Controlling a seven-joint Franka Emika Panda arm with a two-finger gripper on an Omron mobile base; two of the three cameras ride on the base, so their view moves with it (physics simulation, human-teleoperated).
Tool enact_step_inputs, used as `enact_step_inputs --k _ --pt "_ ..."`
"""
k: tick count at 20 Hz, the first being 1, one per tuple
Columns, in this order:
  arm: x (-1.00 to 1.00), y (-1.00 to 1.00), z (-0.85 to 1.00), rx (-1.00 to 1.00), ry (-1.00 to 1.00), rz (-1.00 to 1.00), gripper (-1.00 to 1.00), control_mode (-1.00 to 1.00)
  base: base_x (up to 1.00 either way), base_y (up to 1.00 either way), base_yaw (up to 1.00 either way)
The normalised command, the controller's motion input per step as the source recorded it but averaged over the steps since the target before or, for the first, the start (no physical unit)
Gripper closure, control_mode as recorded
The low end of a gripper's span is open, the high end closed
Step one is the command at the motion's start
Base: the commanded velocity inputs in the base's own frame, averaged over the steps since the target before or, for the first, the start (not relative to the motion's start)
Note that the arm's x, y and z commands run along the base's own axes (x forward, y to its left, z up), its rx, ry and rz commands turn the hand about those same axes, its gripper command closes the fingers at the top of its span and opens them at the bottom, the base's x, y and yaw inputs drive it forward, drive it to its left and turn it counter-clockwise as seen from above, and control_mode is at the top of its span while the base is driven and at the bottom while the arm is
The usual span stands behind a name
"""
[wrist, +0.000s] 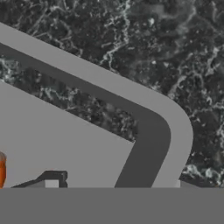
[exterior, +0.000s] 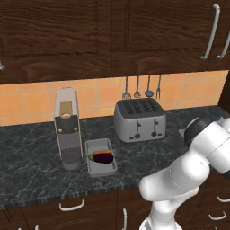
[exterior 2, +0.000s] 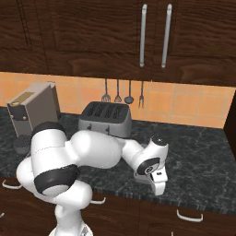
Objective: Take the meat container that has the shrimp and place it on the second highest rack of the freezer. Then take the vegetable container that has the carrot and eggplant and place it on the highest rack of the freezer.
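Observation:
The meat container (wrist: 173, 114) is a shallow grey tray on the dark speckled counter, seen close up in the hand view. An orange bit of the shrimp (wrist: 1, 169) peeks in at that view's left edge, inside the tray. My gripper (wrist: 119, 183) is open and straddles the tray's rounded corner wall, with one fingertip (wrist: 52, 180) inside and the other outside. In the right base view the gripper (exterior 2: 159, 186) points down at the counter's front edge over this tray (exterior 2: 139, 175). The vegetable container (exterior: 101, 169) holds the eggplant (exterior: 102, 157) and the carrot (exterior: 101, 152). The freezer is out of view.
A tall coffee machine (exterior: 67, 128) stands left of the vegetable container, and a silver toaster (exterior: 139, 119) sits at the back. Utensils (exterior: 142, 89) hang on the tiled wall. Dark upper cabinets (exterior 2: 154, 37) overhang the counter, with drawers below it.

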Motion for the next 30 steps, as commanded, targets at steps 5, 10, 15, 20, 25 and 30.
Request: enact_step_inputs --k 5,10,15,20,25,30 --pt "0.00 0.00 0.00 0.00 0.00 0.00 1.00 -1.00 0.00 0.00 0.00" --pt "0.00 0.00 0.09 0.00 0.00 -0.03 1.00 -1.00 0.00 0.00 0.00" --pt "-0.02 0.00 0.76 0.00 0.00 -0.12 1.00 -1.00 0.00 0.00 0.00" --pt "-0.04 0.08 0.74 0.00 0.00 -0.14 1.00 -1.00 0.00 0.00 0.00" --pt "0.00 0.50 0.61 -0.02 -0.01 -0.17 1.00 -1.00 0.00 0.00 0.00" --pt "-0.05 0.81 0.58 -0.03 -0.08 -0.21 1.00 -1.00 0.00 0.00 0.00"
